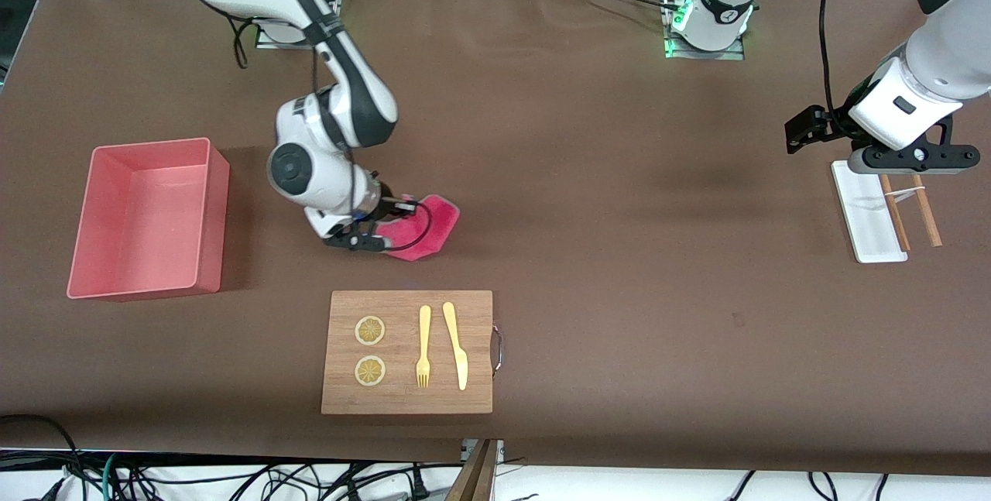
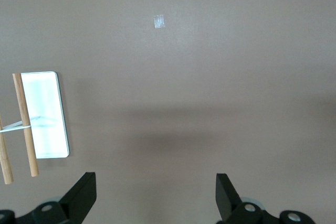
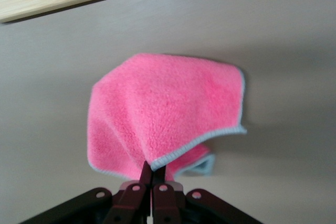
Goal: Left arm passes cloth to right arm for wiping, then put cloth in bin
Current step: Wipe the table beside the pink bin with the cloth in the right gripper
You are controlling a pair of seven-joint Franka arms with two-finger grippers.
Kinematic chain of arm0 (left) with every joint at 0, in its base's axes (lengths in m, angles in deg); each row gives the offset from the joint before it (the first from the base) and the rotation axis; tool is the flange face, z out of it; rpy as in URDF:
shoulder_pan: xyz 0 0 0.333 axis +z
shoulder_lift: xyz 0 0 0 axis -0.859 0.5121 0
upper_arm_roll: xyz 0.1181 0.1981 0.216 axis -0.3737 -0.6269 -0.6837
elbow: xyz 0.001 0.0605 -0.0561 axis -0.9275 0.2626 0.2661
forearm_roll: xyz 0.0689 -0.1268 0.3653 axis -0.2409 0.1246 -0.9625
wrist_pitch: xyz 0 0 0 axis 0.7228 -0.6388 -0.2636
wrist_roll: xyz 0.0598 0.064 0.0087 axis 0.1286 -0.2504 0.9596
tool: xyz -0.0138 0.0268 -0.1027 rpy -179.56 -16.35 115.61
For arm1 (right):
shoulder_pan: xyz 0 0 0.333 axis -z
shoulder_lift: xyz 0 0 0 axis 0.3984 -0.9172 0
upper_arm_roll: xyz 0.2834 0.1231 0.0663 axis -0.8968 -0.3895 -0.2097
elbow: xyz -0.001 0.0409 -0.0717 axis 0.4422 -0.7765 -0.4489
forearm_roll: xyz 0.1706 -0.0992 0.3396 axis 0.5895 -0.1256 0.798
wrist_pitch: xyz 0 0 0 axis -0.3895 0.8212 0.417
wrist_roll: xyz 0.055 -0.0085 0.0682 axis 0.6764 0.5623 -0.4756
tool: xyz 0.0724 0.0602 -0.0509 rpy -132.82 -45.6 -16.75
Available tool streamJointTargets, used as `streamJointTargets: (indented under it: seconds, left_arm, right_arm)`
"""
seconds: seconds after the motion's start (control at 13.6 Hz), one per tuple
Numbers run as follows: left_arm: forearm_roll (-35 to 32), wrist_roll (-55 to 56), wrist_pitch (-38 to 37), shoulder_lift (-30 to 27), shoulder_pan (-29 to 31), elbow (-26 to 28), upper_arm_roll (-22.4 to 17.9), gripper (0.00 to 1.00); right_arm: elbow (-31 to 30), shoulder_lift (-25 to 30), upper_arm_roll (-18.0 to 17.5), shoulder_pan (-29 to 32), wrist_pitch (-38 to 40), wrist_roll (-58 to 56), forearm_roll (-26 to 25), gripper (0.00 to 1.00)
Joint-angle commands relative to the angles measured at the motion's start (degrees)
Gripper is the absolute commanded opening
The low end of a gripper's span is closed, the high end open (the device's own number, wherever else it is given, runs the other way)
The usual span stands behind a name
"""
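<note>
The right gripper (image 1: 370,236) is clamped on a corner of the cloth (image 1: 426,226) — its dark fingers (image 3: 149,182) pressed together on the grey-stitched hem. The cloth is fluffy magenta-red fleece, roughly square, trailing on the brown table (image 1: 619,176) with its long axis running from the gripper toward two o'clock in the front view. It lies farther from the front camera than the wooden cutting board (image 1: 407,351), between the salmon-pink bin (image 1: 147,218) and the table's middle. The bin is smooth, straight-walled plastic, at the cloth's nine o'clock. The left gripper (image 1: 906,164) waits with fingers (image 2: 81,195) apart, beside a small white board with wooden easel legs.
</note>
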Motion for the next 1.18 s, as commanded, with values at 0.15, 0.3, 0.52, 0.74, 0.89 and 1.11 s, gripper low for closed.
streamJointTargets:
  seconds: [0.15,0.3,0.52,0.74,0.89,1.11]
  left_arm:
    - [1.3,-1.21,-1.21,-0.31,-0.5,-0.69,-0.64,1.0]
    - [1.3,-1.29,-1.21,-0.31,-0.5,-0.69,-0.64,1.0]
    - [1.3,-1.21,-1.21,-0.31,-0.5,-0.69,-0.64,1.0]
    - [1.3,-1.21,-1.21,-0.31,-0.59,-0.69,-0.64,1.0]
    - [1.3,-1.21,-1.21,-0.39,-0.59,-0.69,-0.64,1.0]
    - [1.3,-1.21,-1.21,-0.39,-0.59,-0.69,-0.64,1.0]
  right_arm:
    - [-4.33,2.96,-0.4,10.28,5.34,-18.86,-0.34,0.0]
    - [-5.74,3.32,0.21,14.32,5.43,-27.13,-1.65,0.0]
    - [-5.66,3.67,1.36,18.72,7.18,-35.23,-6.03,0.0]
    - [-5.22,5.77,1.71,21.81,10.16,-38.94,-10.61,0.0]
    - [-5.04,8.23,1.8,22.6,12.8,-39.21,-13.25,0.0]
    - [-2.15,11.74,1.8,23.66,20.25,-40.79,-17.73,0.0]
